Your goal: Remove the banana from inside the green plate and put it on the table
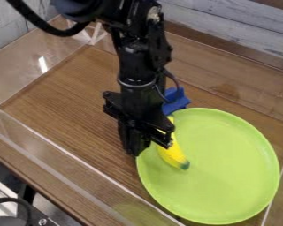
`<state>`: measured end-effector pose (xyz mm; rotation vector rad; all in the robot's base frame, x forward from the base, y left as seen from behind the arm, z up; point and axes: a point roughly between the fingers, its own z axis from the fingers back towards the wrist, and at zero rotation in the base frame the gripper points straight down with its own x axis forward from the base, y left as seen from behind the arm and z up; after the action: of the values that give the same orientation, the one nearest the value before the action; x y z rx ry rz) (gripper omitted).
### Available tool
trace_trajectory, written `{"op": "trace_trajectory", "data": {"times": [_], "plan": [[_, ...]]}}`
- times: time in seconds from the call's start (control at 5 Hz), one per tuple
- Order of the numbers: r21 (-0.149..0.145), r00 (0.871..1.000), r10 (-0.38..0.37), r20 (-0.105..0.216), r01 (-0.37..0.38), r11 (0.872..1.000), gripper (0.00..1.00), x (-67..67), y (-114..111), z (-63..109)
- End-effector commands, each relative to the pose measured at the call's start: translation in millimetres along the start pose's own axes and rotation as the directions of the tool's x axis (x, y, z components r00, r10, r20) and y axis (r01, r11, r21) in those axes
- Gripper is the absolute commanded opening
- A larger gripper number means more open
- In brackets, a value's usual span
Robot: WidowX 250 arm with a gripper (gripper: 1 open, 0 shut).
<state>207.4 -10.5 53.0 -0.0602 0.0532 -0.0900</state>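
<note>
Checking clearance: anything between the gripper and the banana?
Nothing: in the camera view the gripper is right at the banana on the green plate.

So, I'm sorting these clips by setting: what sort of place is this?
Probably a lab test bench, not a kitchen: a wooden table fenced with clear walls, a robot arm, and a toy banana on a green plate.
</note>
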Motion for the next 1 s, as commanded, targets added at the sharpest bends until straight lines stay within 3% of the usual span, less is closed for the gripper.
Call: {"op": "trace_trajectory", "data": {"times": [0.0, 0.2, 0.4, 0.6, 0.8], "plan": [[0.002, 0.999, -0.007, 0.052, 0.007, 1.000, 1.00, 10.9, 2.7, 8.5], [0.000, 0.999, -0.008, 0.053, 0.008, 1.000, 0.00, 11.5, 2.9, 9.5], [-0.002, 0.999, -0.008, 0.052, 0.008, 1.000, 0.00, 11.2, 3.6, 12.2], [-0.003, 0.999, -0.013, 0.052, 0.014, 1.000, 1.00, 12.2, 4.7, 10.2], [-0.004, 0.998, -0.022, 0.052, 0.022, 1.000, 1.00, 13.1, 5.3, 8.2]]}}
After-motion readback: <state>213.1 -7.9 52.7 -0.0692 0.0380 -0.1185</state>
